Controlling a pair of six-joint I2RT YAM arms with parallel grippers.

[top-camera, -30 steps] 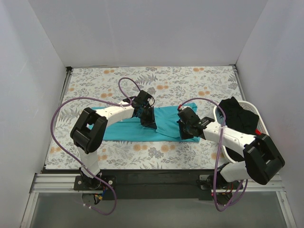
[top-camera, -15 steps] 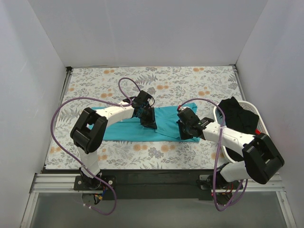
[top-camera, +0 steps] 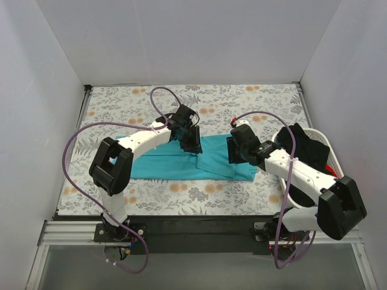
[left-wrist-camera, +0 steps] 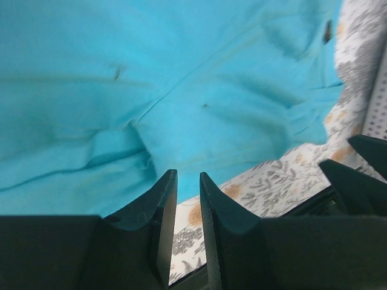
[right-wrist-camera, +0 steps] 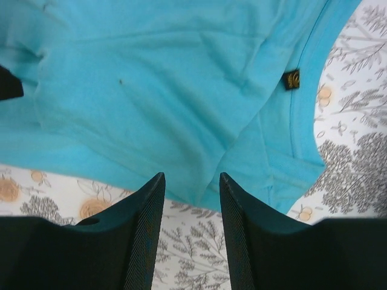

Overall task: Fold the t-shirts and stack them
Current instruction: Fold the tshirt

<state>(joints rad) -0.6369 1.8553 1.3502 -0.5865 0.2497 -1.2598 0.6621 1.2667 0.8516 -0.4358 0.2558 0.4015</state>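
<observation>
A teal t-shirt (top-camera: 160,164) lies folded into a long band across the middle of the floral cloth. It fills the upper part of the left wrist view (left-wrist-camera: 151,78) and of the right wrist view (right-wrist-camera: 169,84). My left gripper (top-camera: 193,141) hovers over the shirt's far edge near its middle. Its jaws (left-wrist-camera: 188,181) are a narrow gap apart with nothing between them. My right gripper (top-camera: 235,150) hangs over the shirt's right end, open (right-wrist-camera: 191,184) and holding nothing. A black t-shirt (top-camera: 300,148) is heaped in the basket, with a bit of red (top-camera: 328,167) beside it.
The white plastic basket (top-camera: 324,140) stands at the table's right edge, close to my right arm. The grey floral cloth (top-camera: 242,103) covers the table. White walls close in the left, back and right sides. A small dark label (right-wrist-camera: 292,79) shows on the shirt's neckline.
Both grippers opened and let go of the teal shirt, then drew back toward the far side. The folded edge now lies flat on the table.
</observation>
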